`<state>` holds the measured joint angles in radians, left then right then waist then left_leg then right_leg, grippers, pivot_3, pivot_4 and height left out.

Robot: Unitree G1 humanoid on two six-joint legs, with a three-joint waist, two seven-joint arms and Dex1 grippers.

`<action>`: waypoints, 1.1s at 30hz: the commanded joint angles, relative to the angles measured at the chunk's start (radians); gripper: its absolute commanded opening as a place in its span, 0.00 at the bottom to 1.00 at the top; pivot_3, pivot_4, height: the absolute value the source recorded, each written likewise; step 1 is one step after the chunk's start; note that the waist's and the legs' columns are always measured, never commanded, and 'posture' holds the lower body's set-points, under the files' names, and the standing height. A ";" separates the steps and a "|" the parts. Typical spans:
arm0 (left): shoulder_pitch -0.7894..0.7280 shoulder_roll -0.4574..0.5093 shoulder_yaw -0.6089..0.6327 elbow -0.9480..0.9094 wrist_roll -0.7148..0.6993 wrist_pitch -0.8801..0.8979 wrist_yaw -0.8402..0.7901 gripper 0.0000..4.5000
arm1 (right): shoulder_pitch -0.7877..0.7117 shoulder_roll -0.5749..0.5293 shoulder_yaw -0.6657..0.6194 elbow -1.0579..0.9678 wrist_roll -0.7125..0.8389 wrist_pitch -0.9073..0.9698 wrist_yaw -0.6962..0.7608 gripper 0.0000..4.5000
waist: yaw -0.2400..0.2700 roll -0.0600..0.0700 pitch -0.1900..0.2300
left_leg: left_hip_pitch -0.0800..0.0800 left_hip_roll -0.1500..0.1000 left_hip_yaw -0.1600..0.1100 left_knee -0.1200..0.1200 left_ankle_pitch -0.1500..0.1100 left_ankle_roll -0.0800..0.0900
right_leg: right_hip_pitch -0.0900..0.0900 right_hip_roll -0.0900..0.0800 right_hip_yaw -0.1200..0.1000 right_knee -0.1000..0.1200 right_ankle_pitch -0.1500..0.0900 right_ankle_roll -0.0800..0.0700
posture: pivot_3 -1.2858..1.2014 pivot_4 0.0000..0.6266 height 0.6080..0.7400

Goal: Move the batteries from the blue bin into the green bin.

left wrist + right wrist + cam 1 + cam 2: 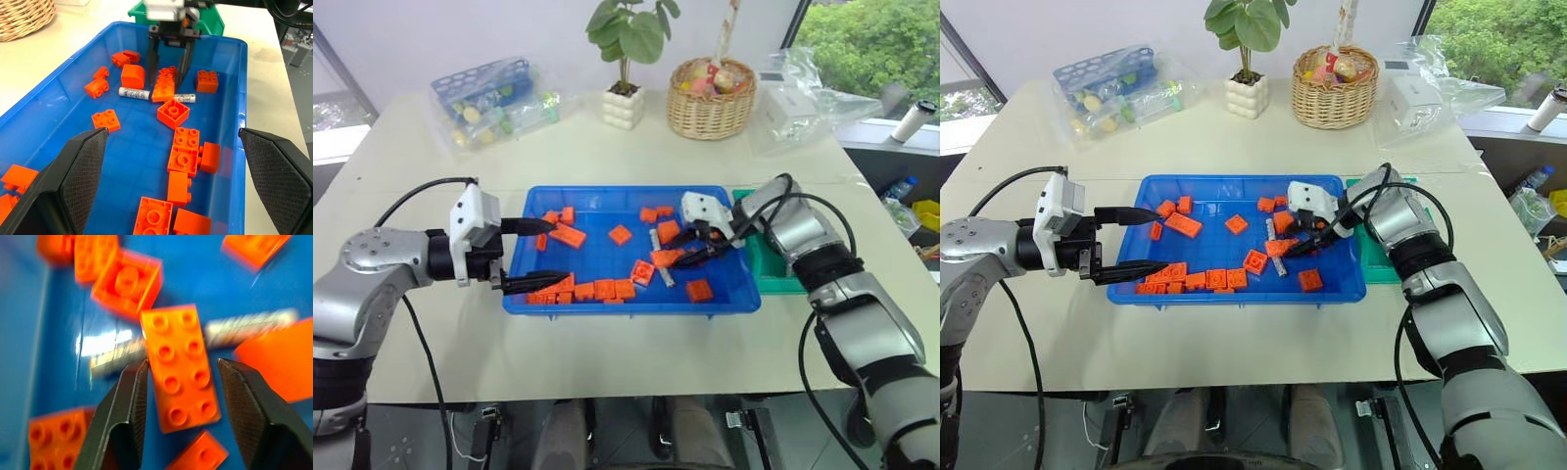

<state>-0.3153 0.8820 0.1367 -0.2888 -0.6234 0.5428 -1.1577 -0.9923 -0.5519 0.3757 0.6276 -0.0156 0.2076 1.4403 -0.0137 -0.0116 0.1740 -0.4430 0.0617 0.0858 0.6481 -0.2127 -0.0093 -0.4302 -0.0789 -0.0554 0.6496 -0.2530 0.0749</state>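
The blue bin [626, 192] lies mid-table, strewn with orange bricks. Two silver batteries [134, 92] [185, 98] rest on its floor at the right end, one on each side of a long orange brick [178, 367]. My right gripper [182, 363] points down into that end, part shut, its fingers straddling the long brick, with the batteries just outside them. The green bin [766, 262] sits against the blue bin's right side, partly hidden by my right arm. At the bin's left end, my left gripper [553, 253] hovers wide open, holding nothing.
A row of orange bricks [592, 291] lines the bin's near wall. At the table's back stand a clear-wrapped blue rack [489, 98], a potted plant [625, 93], a wicker basket [710, 98] and clear plastic bags [798, 98].
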 commanded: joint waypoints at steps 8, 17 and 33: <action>-0.048 0.000 -0.006 0.022 0.003 -0.019 -0.017 1.00 | -0.056 0.116 -0.036 -0.165 0.028 0.135 -0.078 0.49 | 0.005 0.000 0.000 | 0.000 0.000 0.000 0.000 0.000 0.000 | 0.000 0.000 0.000 0.000 0.000 0.000 | 0.52 0.24 0.97; -0.051 -0.001 -0.003 0.027 0.006 -0.020 -0.016 1.00 | -0.013 -0.013 -0.030 -0.121 -0.010 0.029 -0.034 0.67 | 0.001 0.000 0.000 | 0.000 -0.001 0.000 0.000 0.000 0.000 | 0.000 -0.001 0.000 0.000 0.000 0.000 | 0.52 0.24 0.97; -0.023 0.000 0.003 0.010 0.004 -0.022 -0.010 1.00 | 0.247 0.017 -0.289 -1.001 0.206 1.299 -0.446 0.33 | 0.006 -0.001 0.000 | 0.000 0.000 -0.002 0.001 0.000 0.000 | 0.000 -0.001 0.000 0.002 0.000 -0.001 | 0.52 0.24 0.97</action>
<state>-0.3267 0.8781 0.1295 -0.2578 -0.6192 0.5349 -1.1678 -0.7453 -0.5352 0.1192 -0.2998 0.1574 1.4477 1.0309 -0.0079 -0.0122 0.1735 -0.4435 0.0617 0.0842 0.6488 -0.2128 -0.0093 -0.4303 -0.0799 -0.0556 0.6509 -0.2534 0.0739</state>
